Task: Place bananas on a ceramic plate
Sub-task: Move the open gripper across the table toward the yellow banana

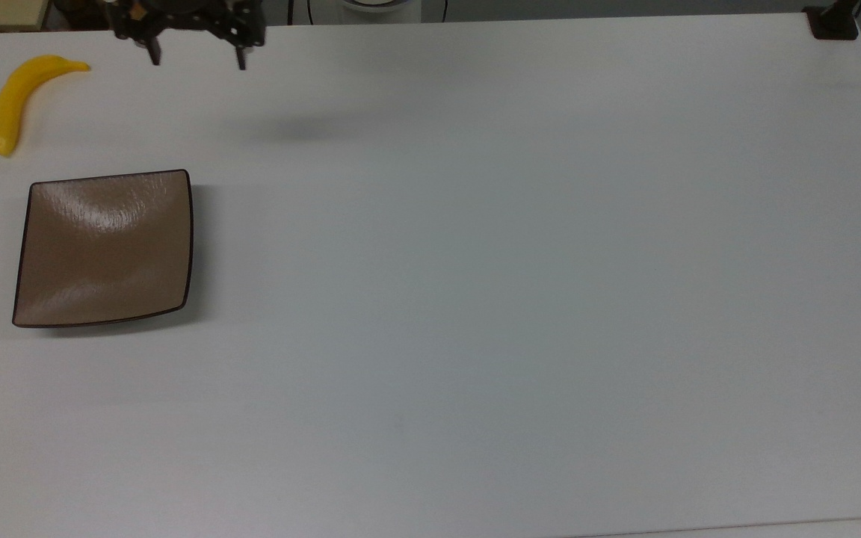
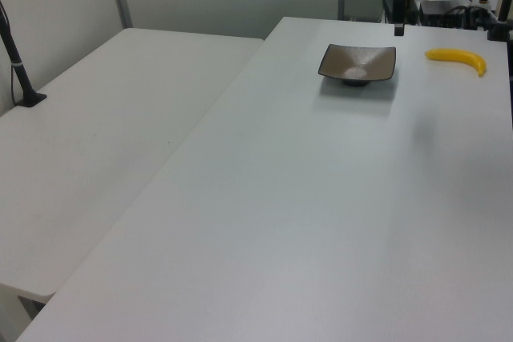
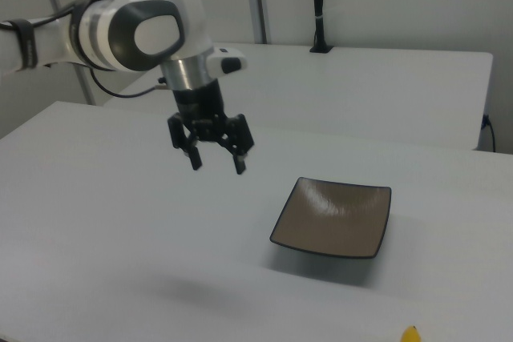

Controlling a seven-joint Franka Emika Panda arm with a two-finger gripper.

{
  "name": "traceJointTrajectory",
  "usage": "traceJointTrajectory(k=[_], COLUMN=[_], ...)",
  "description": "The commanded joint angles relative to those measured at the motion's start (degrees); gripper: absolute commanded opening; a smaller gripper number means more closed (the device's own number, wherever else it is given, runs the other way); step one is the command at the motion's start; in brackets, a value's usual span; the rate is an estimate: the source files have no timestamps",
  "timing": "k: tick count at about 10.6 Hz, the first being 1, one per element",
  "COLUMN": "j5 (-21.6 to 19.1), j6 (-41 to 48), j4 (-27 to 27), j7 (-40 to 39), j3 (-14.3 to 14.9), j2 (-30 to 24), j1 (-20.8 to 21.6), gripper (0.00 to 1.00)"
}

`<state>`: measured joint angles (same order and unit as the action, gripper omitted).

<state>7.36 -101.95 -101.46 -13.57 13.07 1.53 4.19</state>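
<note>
Spreading across every view, the white worktop (image 1: pixel 520 284) carries a brown square plate (image 1: pixel 104 248) near the top view's left edge. The arm (image 3: pixel 120 30) holds the tool (image 3: pixel 216 162) above the worktop, its fingers wide apart and gripping nothing. The banana (image 1: pixel 18 97) lies flat on the worktop beyond the plate, well apart from it, toward the top view's upper left corner.
</note>
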Motion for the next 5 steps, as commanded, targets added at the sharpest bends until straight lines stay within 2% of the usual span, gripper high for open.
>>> traceJointTrajectory(k=[1, 5], j5=[2.5, 4.1], j6=[-3.5, -10.4], j4=[-1.5, -2.1], j7=[-7.2, -11.0], j3=[3.1, 6.7], j2=[0.7, 5.1], j1=[-3.3, -7.5], gripper=[1.0, 1.0])
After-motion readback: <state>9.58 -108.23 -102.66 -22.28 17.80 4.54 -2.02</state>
